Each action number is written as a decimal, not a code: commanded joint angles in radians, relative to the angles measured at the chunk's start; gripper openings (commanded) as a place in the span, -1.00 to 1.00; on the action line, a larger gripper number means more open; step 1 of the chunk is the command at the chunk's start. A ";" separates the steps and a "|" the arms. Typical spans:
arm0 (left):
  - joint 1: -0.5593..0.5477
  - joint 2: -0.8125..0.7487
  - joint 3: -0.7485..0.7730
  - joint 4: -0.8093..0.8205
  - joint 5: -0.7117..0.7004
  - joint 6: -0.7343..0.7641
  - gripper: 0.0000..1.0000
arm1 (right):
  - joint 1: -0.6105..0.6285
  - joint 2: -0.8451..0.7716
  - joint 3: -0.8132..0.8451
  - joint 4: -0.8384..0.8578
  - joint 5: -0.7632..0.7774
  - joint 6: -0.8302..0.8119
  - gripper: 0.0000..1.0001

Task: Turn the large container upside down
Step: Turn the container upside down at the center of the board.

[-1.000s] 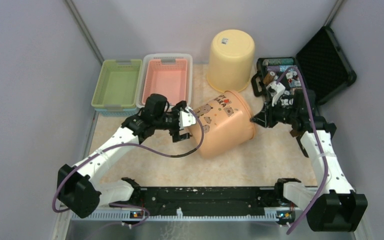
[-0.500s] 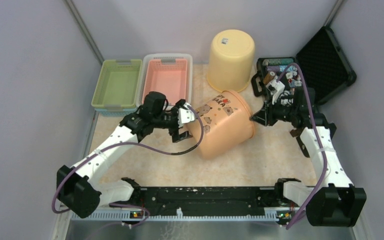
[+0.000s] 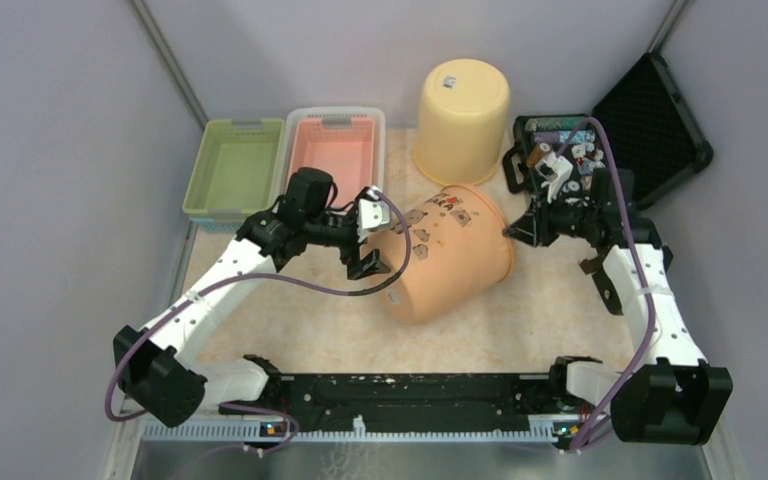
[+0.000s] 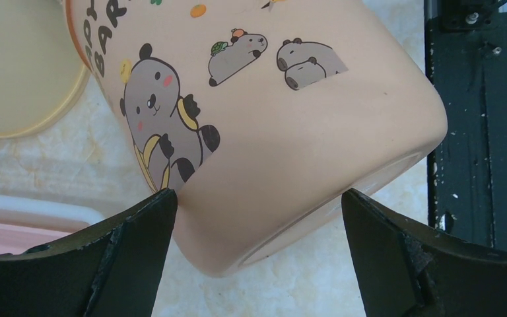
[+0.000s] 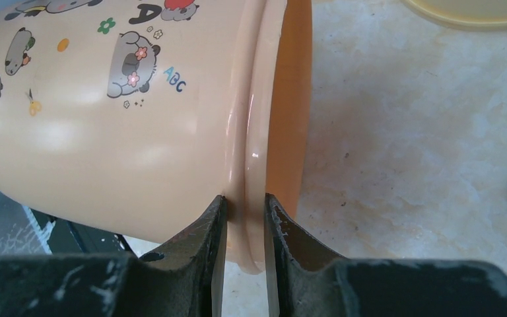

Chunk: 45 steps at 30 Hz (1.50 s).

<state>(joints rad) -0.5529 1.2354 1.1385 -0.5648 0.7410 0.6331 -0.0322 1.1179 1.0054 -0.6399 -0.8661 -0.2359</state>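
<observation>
Midway across the table [image 3: 530,320], our peach cartoon-printed container [image 3: 450,255] lies tipped on its side. Our right gripper [image 5: 244,203] pinches its rim, likely to lever the mouth downward, while our left gripper [image 4: 257,197] stands spread around the base, ready to steady it.

A peach plastic bucket printed with cartoon animals [image 3: 450,255] lies on its side at the middle of the pale marble-patterned surface [image 3: 540,320], base toward the near left and mouth toward the right, with an upturned pale yellow plastic bucket [image 3: 462,115] just behind it. The left tool [image 3: 372,240] sits at its left, one finger on either side of the base end, and the right tool [image 3: 510,232] at its right, one finger inside the rim and one outside. A green plastic basket [image 3: 233,165] and a pink plastic basket [image 3: 335,150] stand side by side at the back left, and an open black hard case [image 3: 650,120] lies at the back right.
</observation>
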 commanded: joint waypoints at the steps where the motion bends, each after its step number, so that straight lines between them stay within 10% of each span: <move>1: -0.022 0.024 0.093 0.148 0.158 -0.104 0.98 | 0.035 0.011 0.033 -0.117 -0.194 0.011 -0.69; 45: -0.023 0.121 0.159 0.252 0.075 -0.280 0.98 | -0.046 0.097 -0.065 -0.049 -0.256 0.025 -0.83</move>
<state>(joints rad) -0.5709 1.3186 1.2961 -0.3866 0.9188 0.3489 -0.0933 1.2194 0.9421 -0.6693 -0.9558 -0.2325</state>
